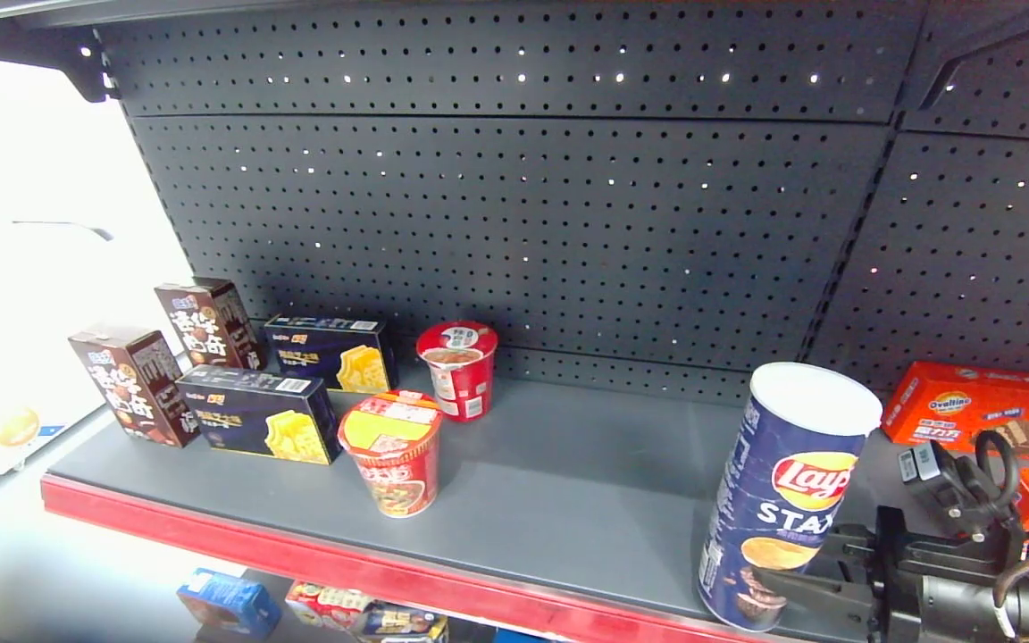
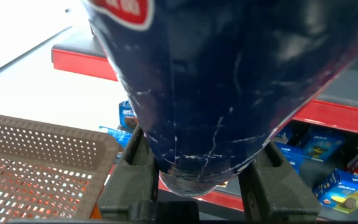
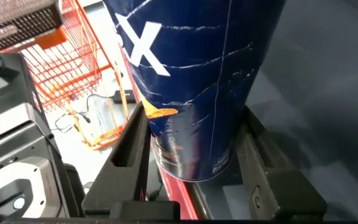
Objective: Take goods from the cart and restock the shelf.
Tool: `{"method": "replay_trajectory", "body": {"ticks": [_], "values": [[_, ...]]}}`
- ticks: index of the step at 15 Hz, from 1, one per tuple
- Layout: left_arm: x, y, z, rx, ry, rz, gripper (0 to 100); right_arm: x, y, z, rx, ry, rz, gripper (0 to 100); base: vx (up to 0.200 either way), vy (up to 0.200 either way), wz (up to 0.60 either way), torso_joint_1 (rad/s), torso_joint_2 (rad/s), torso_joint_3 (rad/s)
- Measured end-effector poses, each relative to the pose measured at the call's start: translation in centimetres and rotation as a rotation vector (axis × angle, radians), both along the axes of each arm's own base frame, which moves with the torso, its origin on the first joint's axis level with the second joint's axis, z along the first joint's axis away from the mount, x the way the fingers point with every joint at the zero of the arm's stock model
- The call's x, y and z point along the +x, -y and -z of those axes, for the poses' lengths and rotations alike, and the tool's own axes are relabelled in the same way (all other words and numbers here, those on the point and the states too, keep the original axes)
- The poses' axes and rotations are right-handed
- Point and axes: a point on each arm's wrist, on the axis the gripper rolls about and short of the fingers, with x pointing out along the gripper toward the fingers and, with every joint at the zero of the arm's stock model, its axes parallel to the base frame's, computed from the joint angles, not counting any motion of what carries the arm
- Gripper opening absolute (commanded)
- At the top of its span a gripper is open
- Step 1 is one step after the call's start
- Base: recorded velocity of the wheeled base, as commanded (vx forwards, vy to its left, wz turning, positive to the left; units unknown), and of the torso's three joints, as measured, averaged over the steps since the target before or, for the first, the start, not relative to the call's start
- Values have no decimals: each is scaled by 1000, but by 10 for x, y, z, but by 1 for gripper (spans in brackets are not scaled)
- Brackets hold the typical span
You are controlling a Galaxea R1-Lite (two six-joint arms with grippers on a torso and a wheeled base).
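A tall dark blue chips can with a white lid is held just above the front edge of the grey shelf, at its right. My right gripper is shut on the can's lower part; the right wrist view shows the can between both fingers, its base in the air over the red lip. In the left wrist view my left gripper is shut on a second dark blue can, held in front of the shelf's red edge.
Two red noodle cups, dark blue boxes and brown boxes fill the shelf's left. An orange box sits at the far right. Open shelf lies between them. The orange cart and a tan basket are beside the arms.
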Motion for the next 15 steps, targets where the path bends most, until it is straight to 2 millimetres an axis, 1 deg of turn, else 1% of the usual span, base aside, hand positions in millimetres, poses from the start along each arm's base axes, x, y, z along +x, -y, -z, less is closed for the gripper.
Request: {"method": "replay_trajectory", "body": {"ticks": [3, 9, 13, 14, 15], "values": [[0, 0, -1, 0, 4, -1, 0, 5, -1, 5, -9, -18, 2, 0, 0, 0, 0, 0, 0, 0], [0, 0, -1, 0, 5, -1, 0, 21, 1, 5, -3, -2, 34, 0, 0, 0, 0, 0, 0, 0], [0, 0, -1, 0, 7, -3, 0, 21, 2, 10, -9, -19, 36, 0, 0, 0, 0, 0, 0, 0], [0, 0, -1, 0, 7, -2, 0, 20, 2, 11, -10, -21, 35, 100, 0, 0, 0, 0, 0, 0], [0, 0, -1, 0, 7, -3, 0, 19, 2, 12, -12, -25, 35, 100, 0, 0, 0, 0, 0, 0]]}}
